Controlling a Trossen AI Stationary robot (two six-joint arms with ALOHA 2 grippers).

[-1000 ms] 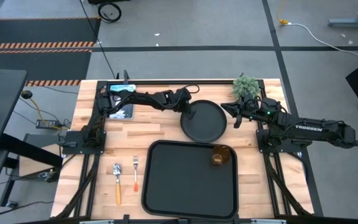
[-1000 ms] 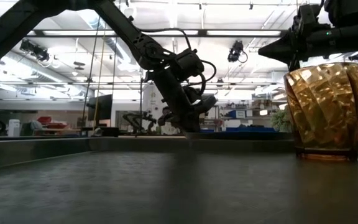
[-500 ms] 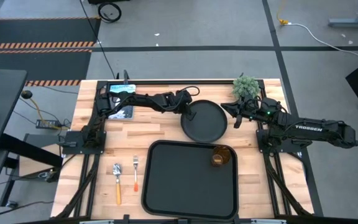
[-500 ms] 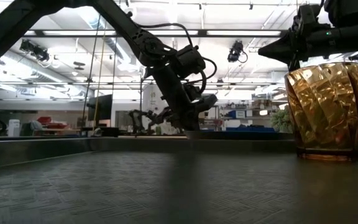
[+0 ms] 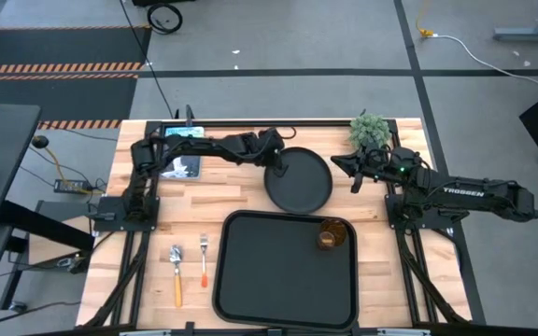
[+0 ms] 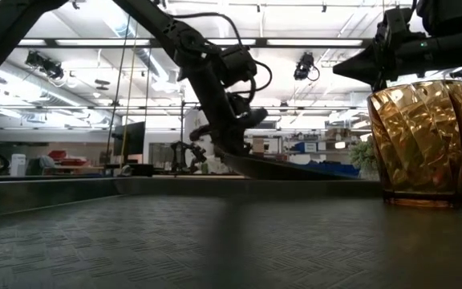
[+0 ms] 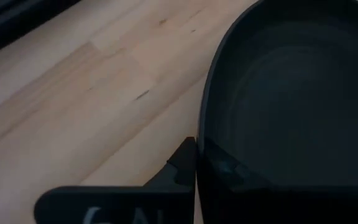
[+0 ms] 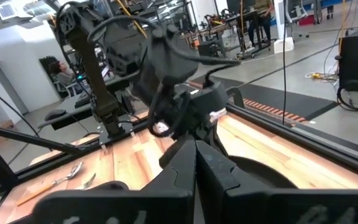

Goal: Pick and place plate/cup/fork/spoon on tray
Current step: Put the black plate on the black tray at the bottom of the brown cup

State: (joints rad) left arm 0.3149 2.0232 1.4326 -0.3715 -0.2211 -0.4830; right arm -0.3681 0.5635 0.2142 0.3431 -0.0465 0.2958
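The round black plate [image 5: 302, 182] lies behind the black tray [image 5: 286, 271], with its left side raised in the low view [image 6: 287, 167]. My left gripper [image 5: 274, 168] is shut on the plate's left rim. My right gripper [image 5: 353, 174] hangs shut and empty just right of the plate. The amber cup [image 5: 330, 234] stands upright on its base in the tray's far right corner, and looms large in the low view [image 6: 418, 144]. The fork [image 5: 204, 259] and the spoon [image 5: 176, 273] lie flat on the wood left of the tray. My left gripper pinches the plate's left rim [image 7: 205, 134], one finger outside the rim [image 7: 180, 165] and one inside on the plate's floor [image 7: 229, 169]. The fingers come slanting down from the table's left. The held side is lifted and the plate tilts; whether its right side still touches the table I cannot tell.
A small potted plant [image 5: 370, 131] stands at the table's far right, behind my right arm. A flat bluish object [image 5: 181, 164] lies at the far left under my left arm. The plate's near edge reaches the tray's far rim [image 5: 288, 215].
My left gripper has risen and drawn a little toward the table's left edge, still shut on the plate. The plate's left rim has come up, so the plate is now tilted, and the whole plate has shifted slightly left.
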